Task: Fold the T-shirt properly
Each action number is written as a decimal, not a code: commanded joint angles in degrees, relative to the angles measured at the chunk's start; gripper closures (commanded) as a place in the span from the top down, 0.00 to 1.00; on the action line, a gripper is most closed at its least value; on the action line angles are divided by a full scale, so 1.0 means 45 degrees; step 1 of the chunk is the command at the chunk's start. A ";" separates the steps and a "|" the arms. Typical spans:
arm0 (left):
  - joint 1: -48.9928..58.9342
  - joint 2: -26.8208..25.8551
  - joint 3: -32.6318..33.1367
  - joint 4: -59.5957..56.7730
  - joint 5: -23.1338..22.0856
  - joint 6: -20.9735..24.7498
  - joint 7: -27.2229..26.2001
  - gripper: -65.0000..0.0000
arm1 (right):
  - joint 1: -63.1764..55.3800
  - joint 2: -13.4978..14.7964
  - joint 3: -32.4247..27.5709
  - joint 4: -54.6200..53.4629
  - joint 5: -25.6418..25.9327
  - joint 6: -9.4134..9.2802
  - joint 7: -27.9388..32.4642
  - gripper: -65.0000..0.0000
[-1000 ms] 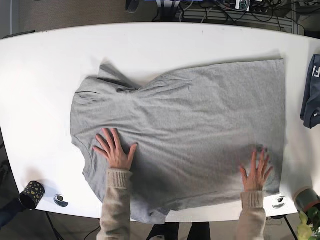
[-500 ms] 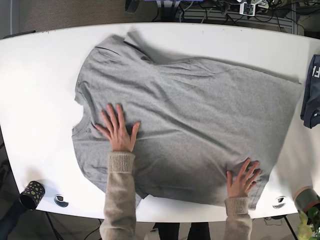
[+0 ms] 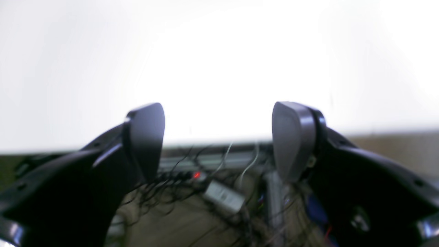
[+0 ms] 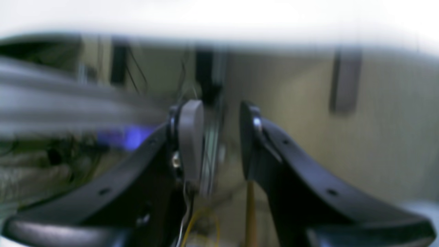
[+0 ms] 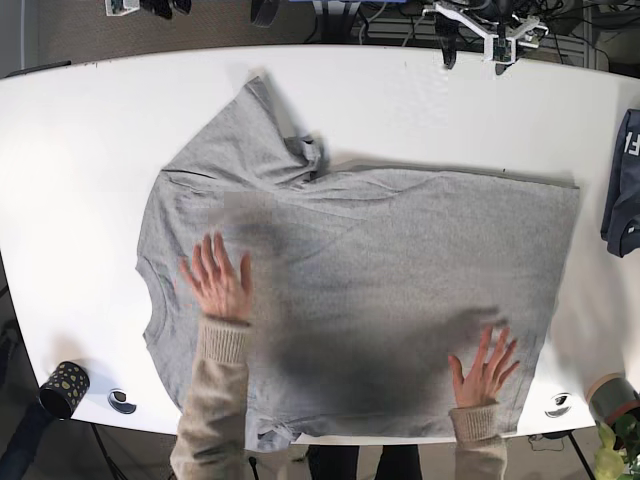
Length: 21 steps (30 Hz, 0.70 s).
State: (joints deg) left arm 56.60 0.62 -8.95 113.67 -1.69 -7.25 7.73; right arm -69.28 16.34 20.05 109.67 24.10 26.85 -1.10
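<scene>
A grey T-shirt (image 5: 400, 270) lies spread on the white table (image 5: 80, 150), collar to the left, hem to the right, one sleeve reaching toward the far edge. A person's two hands (image 5: 215, 285) (image 5: 485, 370) press flat on its near side. Both arms sit beyond the far table edge, away from the shirt. In the left wrist view my left gripper (image 3: 219, 140) (image 5: 478, 30) is part open with nothing between its fingers. My right gripper (image 4: 219, 140) shows a narrow empty gap between its fingers. The shirt is out of both wrist views.
A dark blue garment (image 5: 622, 180) hangs over the table's right edge. A speckled black cup (image 5: 64, 388) stands at the near left corner and a jar (image 5: 610, 397) at the near right. Cables and a power strip (image 3: 223, 197) lie past the far edge.
The hands have shifted the shirt: its hem now lies squarer to the right and the far sleeve is spread out. Both hands slid slightly. Arm parts now show at the base view's top edge.
</scene>
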 commanded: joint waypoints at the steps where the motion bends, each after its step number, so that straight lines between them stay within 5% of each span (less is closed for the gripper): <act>1: -0.0026 -0.0070 -0.0013 0.0206 -0.0747 -0.0002 -0.0262 0.68 | 0.0049 0.0052 0.0105 0.0333 0.0105 0.0021 0.0216 0.26; 9: -0.1334 0.0301 -0.1166 0.0167 -0.1255 -0.0002 -0.0242 0.68 | 0.1182 0.0052 0.0027 0.0411 0.0105 0.0021 0.0021 0.26; 14: -0.1940 0.0360 -0.1811 0.0128 -0.1255 -0.0002 -0.0203 0.69 | 0.2452 0.0013 0.0008 0.0489 0.0223 0.0021 -0.1230 0.26; 21: -0.2409 0.0321 -0.2182 0.0089 -0.1196 -0.0002 -0.0183 0.69 | 0.3605 -0.0007 0.0516 0.0743 0.2801 0.0040 -0.3379 0.27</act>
State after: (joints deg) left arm 45.36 2.24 -18.41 113.30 -6.96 -7.51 8.10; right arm -52.95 15.70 21.06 112.03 33.67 26.96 -16.08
